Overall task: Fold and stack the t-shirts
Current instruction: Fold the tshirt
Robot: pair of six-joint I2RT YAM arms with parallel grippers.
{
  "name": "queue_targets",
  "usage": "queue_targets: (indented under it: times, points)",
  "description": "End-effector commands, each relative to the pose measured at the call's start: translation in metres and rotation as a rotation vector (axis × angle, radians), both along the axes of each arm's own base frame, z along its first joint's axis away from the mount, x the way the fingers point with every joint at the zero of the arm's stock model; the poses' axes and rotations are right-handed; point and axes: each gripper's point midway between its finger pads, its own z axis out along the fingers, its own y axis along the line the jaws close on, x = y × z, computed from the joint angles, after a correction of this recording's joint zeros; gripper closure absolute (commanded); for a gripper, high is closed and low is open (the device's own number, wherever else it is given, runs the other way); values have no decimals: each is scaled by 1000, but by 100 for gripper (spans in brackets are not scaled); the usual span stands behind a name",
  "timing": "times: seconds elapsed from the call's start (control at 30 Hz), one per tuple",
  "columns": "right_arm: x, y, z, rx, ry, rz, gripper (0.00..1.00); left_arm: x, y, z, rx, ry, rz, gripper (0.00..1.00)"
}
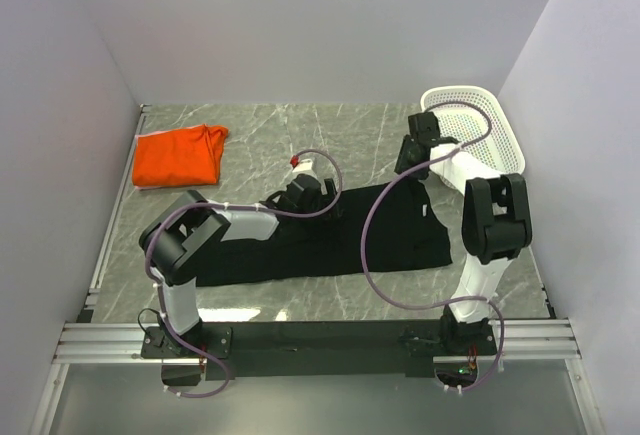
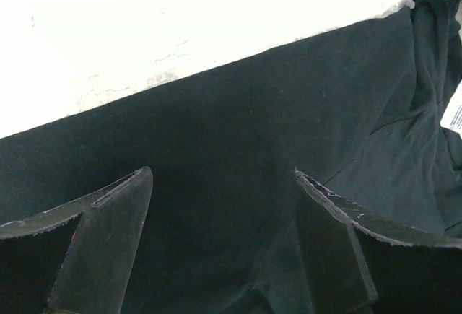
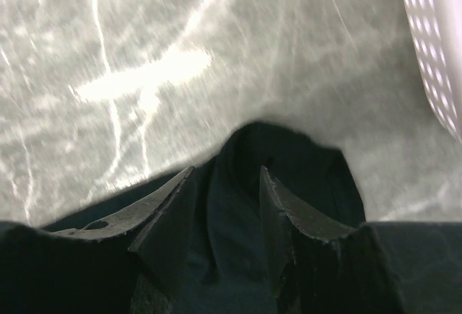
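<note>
From above, the black t-shirt (image 1: 330, 240) lies as a long, flat, matte band across the middle of the grey veined marble table (image 1: 260, 135). The orange t-shirt (image 1: 178, 155) sits folded at the far left, and a white mesh basket (image 1: 480, 120) at the far right.

At my left wrist, my left claw (image 2: 224, 184) stands wide open above smooth dark cloth, holding nothing. A white label (image 2: 455, 115) shows at the rumpled right edge.

At my right wrist, my right claw (image 3: 227, 191) is half narrowed about a raised ridge at the shirt's far corner. I cannot tell whether it truly pinches.
</note>
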Motion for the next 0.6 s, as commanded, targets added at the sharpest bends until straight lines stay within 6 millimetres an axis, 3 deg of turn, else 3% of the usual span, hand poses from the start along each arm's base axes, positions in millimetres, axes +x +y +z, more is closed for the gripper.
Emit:
queue_targets:
  times: [0.0, 0.2, 0.33, 0.57]
  points:
    - [27, 7, 18, -4, -64, 29, 53, -22, 26, -28, 134, 102, -16, 15]
    - [27, 0, 0, -47, 4, 15, 53, -9, 14, 15, 81, 31, -15, 15]
    - [21, 7, -7, -14, 6, 39, 55, 3, -8, 35, 40, 4, -40, 15]
    - [18, 15, 6, 21, -33, 59, 56, 6, -54, 52, -8, -26, -112, 15]
